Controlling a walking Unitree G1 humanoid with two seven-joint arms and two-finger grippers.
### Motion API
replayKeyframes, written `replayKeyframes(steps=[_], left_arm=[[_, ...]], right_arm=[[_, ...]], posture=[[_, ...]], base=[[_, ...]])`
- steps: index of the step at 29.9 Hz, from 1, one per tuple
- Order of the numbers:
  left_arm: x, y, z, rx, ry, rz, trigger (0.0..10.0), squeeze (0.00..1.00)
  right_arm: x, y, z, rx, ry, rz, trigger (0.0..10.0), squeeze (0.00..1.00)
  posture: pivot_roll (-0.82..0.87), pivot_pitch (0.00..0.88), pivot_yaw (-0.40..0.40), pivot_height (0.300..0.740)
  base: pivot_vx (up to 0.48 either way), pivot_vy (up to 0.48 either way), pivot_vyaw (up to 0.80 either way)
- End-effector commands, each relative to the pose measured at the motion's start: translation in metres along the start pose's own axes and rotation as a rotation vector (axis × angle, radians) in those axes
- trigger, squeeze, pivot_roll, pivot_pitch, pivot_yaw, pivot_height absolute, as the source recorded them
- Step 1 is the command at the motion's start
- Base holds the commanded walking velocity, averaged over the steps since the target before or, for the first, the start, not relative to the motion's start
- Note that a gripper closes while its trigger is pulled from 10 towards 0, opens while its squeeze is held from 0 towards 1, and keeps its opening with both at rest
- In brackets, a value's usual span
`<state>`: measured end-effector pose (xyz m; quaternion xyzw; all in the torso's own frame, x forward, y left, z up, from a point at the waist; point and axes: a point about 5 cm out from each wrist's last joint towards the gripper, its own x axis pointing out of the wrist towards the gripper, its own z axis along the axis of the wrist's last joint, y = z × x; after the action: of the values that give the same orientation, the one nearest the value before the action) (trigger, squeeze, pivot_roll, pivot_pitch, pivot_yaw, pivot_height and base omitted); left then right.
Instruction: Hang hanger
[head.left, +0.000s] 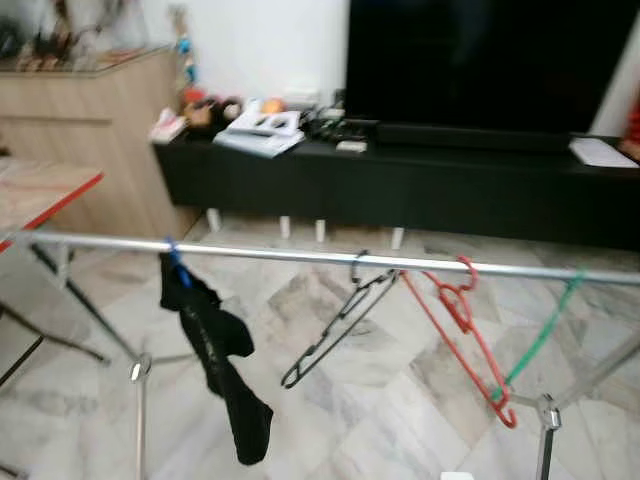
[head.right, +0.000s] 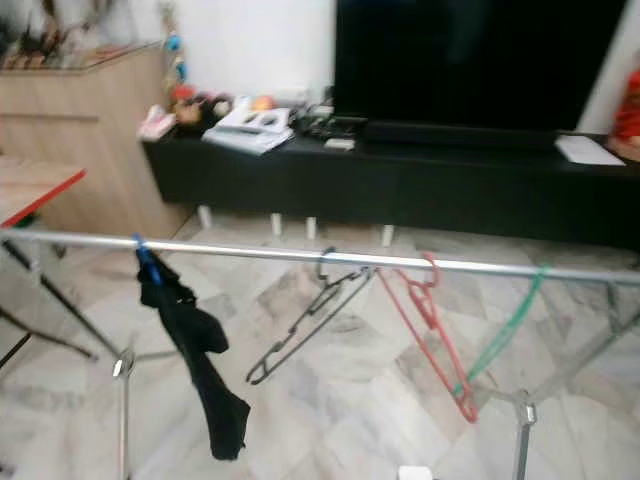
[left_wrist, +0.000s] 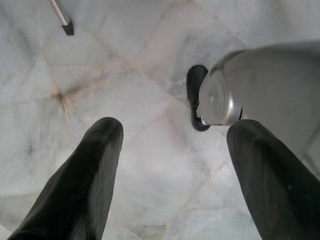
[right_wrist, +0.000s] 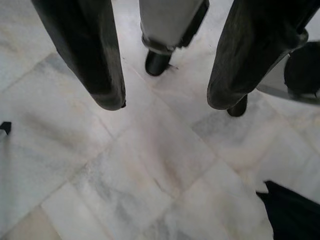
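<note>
A silver rail (head.left: 300, 256) of a drying rack crosses the eye views. On it hang a black hanger (head.left: 335, 330), a red hanger (head.left: 462, 330) and a green hanger (head.left: 545, 335), all tilted. A black garment (head.left: 215, 350) dangles from a blue peg (head.left: 176, 262) at the rail's left. My left gripper (left_wrist: 172, 155) hangs open over the marble floor, with nothing between its fingers (left_wrist: 85, 175). My right gripper (right_wrist: 165, 95) is open too, pointing down at the floor beside my own legs.
A black TV bench (head.left: 400, 180) with a large television (head.left: 480, 60) stands behind the rack, cluttered at its left end. A wooden cabinet (head.left: 90, 130) and a red-edged table (head.left: 40, 190) stand to the left. Rack legs (head.left: 140, 400) rise from the floor.
</note>
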<state>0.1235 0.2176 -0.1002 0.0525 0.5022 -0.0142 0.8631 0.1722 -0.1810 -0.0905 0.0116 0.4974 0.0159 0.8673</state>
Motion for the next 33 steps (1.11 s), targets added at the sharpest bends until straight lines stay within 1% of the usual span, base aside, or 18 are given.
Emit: replayKeyframes(steps=[1,6,12,24,33], left_arm=[[0.002,0.0,0.006,0.013,-0.013,-0.005,10.0,0.0],[0.0,0.002,-0.001,0.013,0.007,0.002,10.0,0.0],[-0.002,0.005,-0.008,0.047,0.034,0.006,10.0,0.0],[-0.002,0.005,-0.007,0.053,0.053,0.007,10.0,0.0],[-0.002,0.011,-0.006,0.06,0.053,0.011,10.0,0.0]], right_arm=[[0.0,-0.003,0.002,0.008,-0.007,-0.011,10.0,0.0],[0.0,-0.003,0.002,0.01,-0.006,-0.01,10.0,0.0],[0.0,-0.002,0.003,0.01,-0.009,-0.01,10.0,0.0],[0.0,-0.002,0.002,0.02,-0.011,-0.019,10.0,0.0],[0.0,0.0,0.002,0.025,-0.011,-0.016,10.0,0.0]], posture=[[0.06,0.0,-0.014,0.74],[0.06,0.0,-0.014,0.74],[0.05,0.0,-0.011,0.74],[0.05,0.0,-0.006,0.74],[0.05,0.0,0.001,0.74]], base=[[0.0,0.0,0.0],[0.0,0.0,0.0],[0.0,0.0,0.0],[0.0,-0.278,0.0],[0.0,-0.279,0.0]])
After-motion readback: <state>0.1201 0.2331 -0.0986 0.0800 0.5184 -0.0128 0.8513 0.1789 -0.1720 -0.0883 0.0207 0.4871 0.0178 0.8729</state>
